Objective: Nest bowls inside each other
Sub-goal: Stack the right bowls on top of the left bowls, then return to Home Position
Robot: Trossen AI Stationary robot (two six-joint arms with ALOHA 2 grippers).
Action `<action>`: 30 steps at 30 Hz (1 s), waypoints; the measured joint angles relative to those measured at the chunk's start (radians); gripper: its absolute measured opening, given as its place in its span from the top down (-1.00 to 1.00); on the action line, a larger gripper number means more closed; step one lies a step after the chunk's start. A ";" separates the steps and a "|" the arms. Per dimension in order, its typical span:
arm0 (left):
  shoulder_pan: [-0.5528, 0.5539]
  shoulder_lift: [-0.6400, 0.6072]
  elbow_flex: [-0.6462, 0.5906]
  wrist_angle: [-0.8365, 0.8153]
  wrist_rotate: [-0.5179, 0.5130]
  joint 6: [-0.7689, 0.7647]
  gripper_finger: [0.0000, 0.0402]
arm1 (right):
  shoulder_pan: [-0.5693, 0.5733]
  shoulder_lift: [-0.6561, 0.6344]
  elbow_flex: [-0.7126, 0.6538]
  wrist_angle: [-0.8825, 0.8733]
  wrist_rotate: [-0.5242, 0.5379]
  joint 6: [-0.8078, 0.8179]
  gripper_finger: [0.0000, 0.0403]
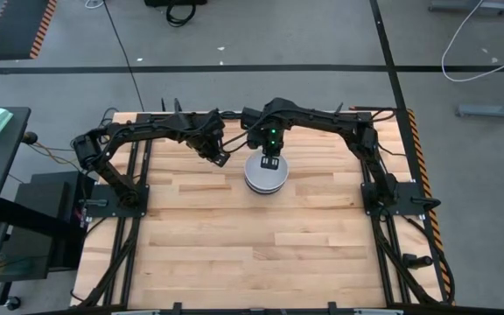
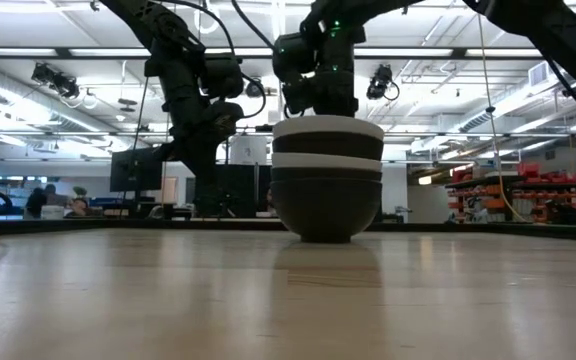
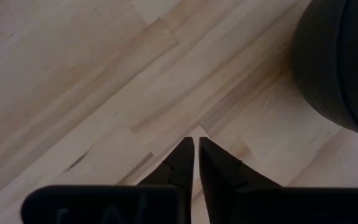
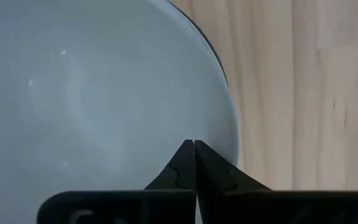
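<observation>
The bowls (image 1: 266, 175) stand nested in one stack near the middle of the table's far half. In the low view the stack shows a white top bowl (image 2: 328, 129), with black and white rims beneath and a black bottom bowl (image 2: 326, 208) resting on the wood. My right gripper (image 1: 269, 164) hangs right over the stack, shut, fingertips (image 4: 194, 143) above the white bowl's inside (image 4: 92, 93), close to its rim. My left gripper (image 1: 220, 158) hovers over bare wood just left of the stack, shut (image 3: 196, 142); a black bowl wall (image 3: 347, 62) shows beside it. My right gripper points its shut fingers down into the top white bowl just inside its rim (image 4: 229, 124), on the stack's far side. Whether the fingertips touch the bowl cannot be told.
The wooden table (image 1: 234, 245) stretches bare toward its near edge. Black frame rails (image 1: 134, 227) run along both sides, with the arm bases (image 1: 392, 197) mounted on them. Beyond the far edge the low view shows a workshop room with monitors and shelves.
</observation>
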 joint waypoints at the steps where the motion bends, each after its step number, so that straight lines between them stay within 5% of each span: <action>1: 0.000 0.000 0.000 0.000 0.000 0.000 0.86 | 0.001 0.000 0.004 -0.001 0.006 0.000 0.99; 22: 0.000 -0.005 0.000 0.106 0.000 0.046 0.90 | 0.020 -0.293 0.017 0.158 0.022 0.063 0.99; 30: 0.000 -0.146 0.000 0.143 -0.012 0.045 0.89 | 0.036 -0.457 0.017 0.206 0.021 0.073 0.94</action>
